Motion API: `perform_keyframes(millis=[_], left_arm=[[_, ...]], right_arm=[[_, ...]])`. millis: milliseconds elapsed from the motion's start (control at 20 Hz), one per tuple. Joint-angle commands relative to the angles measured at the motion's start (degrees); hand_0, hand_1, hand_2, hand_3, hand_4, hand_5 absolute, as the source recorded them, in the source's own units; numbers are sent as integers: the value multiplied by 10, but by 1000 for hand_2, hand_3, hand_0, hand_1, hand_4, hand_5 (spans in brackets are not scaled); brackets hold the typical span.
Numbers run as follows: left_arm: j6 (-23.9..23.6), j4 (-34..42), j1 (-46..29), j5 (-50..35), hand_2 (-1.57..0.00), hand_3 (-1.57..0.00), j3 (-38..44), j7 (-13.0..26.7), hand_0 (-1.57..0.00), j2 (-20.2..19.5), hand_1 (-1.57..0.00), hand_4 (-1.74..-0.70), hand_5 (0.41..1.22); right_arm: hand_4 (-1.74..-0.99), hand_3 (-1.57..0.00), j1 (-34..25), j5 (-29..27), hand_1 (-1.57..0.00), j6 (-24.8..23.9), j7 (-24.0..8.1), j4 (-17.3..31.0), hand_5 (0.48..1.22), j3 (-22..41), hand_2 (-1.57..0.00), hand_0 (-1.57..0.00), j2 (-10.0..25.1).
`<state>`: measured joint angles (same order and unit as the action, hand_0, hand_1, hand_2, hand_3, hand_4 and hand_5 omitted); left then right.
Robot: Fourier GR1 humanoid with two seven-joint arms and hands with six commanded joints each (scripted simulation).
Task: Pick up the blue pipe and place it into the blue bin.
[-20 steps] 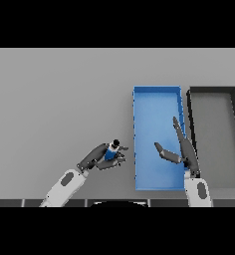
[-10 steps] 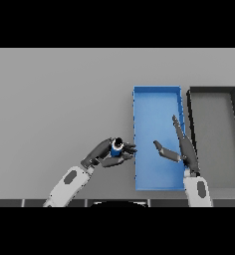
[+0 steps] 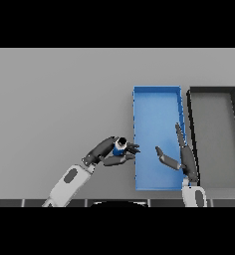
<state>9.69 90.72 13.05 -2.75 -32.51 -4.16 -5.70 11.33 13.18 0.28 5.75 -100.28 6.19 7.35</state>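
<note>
left hand (image 3: 105,152) sits over the grey table (image 3: 55,99), fingers and thumb curled round the blue pipe (image 3: 119,147). the pipe is pinched between the upper fingers and the thumb below it, with its pale end cap poking up just past the knuckles. the fingertips (image 3: 134,148) point right and reach the left wall of the blue bin (image 3: 157,94), perhaps just overlapping it. the pipe itself sits just behind those fingertips, outside the bin, over the table.

beyond the left fingertips lies the bin floor. the right hand (image 3: 181,157) shows over the bin's right side, fingers straight and spread, thumb stuck out left toward the pipe hand, holding nothing. it stands near the left fingertips but apart from them. past its long fingers, the bin's right wall, and then a dark bin (image 3: 214,92) just beside.

judgement: carry step is nearly done, release not yet.

risks from here:
- letting go now would likely drop the pipe on the table or onto the bin wall, since it is not over the floor yet.
- the pinch looks shallow, near the pipe's end, so it could tilt or slip during travel.
- low fingers could catch the wall and shove the bin.
- the right thumb lies in the likely path, so the hands could touch.
</note>
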Motion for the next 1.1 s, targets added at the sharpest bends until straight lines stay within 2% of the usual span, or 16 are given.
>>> perform_keyframes(millis=[0,150,250,350,450,500,600,700,800,1000,1050], left_arm=[[-2,-5,3,7,-1570,-1570,-2,5,-1569,8,-1570,-1473,1220],[5,-8,1,13,-1570,-1570,3,0,-1570,13,-1570,-1474,1220],[13,-7,0,17,-1571,-1571,6,-1,-1570,14,-1571,-1474,1220],[19,1,-6,20,-1571,-1571,7,-2,-1571,15,-1571,-1475,1221],[18,2,-9,28,-1571,-1571,7,2,-1571,22,-1571,-1475,1221],[19,7,-12,30,-1571,-1571,9,5,-1571,22,-1571,-1475,1221],[26,12,-17,31,-1571,-1571,18,6,-1571,15,-1571,-1474,1221],[28,2,-16,43,-1571,-1571,18,2,-1571,22,-1571,-1474,1221],[33,4,-9,46,-1571,-1571,23,6,-1571,26,-1571,-1473,1221],[41,14,-15,60,-1571,-1571,22,11,-1571,31,-1571,-1474,1221],[46,11,-13,59,-1571,-1571,25,12,-1571,32,-1571,-1474,1221]], right_arm=[[-1121,1,28,14,1,-21,-1,-18,578,8,1,1,-18],[-1157,1,115,57,1,-78,5,-63,578,33,1,1,-71],[-1191,1,119,70,-3,-96,-13,-77,577,37,1,1,-86],[-1178,1,127,48,-19,-90,16,-94,569,34,-18,1,-87],[-1172,1,130,-6,-17,-56,58,-129,579,33,-32,1,-80],[-1175,1,126,-20,-14,-41,62,-150,592,34,-25,1,-69],[-1163,1,115,-41,-8,-8,36,-190,592,33,-16,1,-36],[-1171,1,101,-49,-5,31,-43,-210,579,45,-10,1,-8],[-1185,1,83,-47,-3,63,-93,-232,554,64,-6,1,14],[-1230,1,17,-43,-1,109,-146,-264,531,93,-2,1,47],[-1246,1,0,-46,0,119,-166,-264,526,106,-1,1,45]])
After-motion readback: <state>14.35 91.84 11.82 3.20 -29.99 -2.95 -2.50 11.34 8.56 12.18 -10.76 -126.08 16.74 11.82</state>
